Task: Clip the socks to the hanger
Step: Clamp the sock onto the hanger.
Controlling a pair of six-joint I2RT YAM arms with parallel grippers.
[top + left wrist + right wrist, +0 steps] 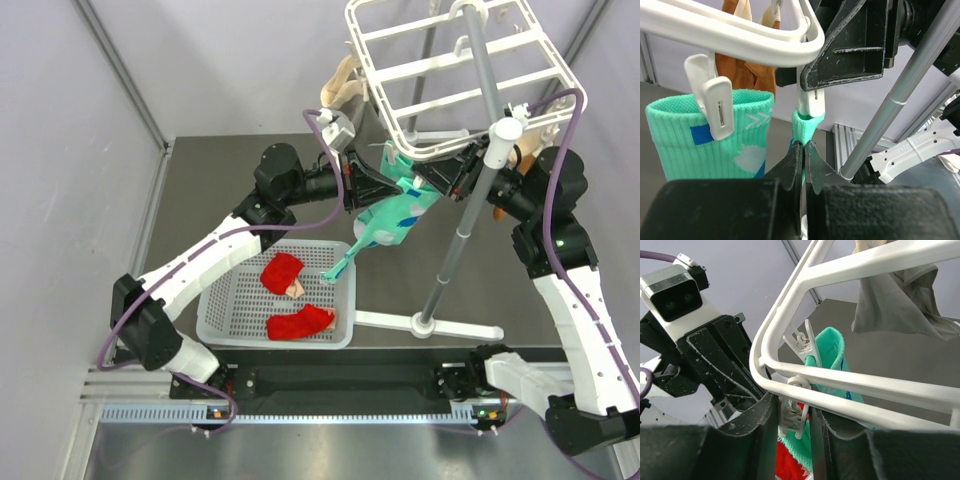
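The white hanger [455, 70] stands on its grey pole [470, 190]. One mint-green sock [710, 140] hangs from a white clip [715, 107]. My left gripper [804, 145] is shut on the cuff of the second mint-green sock [805, 127] and holds it up at another clip [811, 102]. My right gripper [794, 407] is shut on that clip [796, 412] under the frame's rim [790, 372]. In the top view both grippers, left [385, 188] and right [442, 185], meet under the frame's near-left corner, with the mint socks [395, 218] hanging there. Two red socks [283, 272] [300, 322] lie in the basket.
A white perforated basket [225, 300] sits below the left arm. Orange-brown socks [747, 70] and beige socks [890, 300] hang from other clips. The hanger's white foot [430, 323] lies right of the basket. Grey walls close in both sides.
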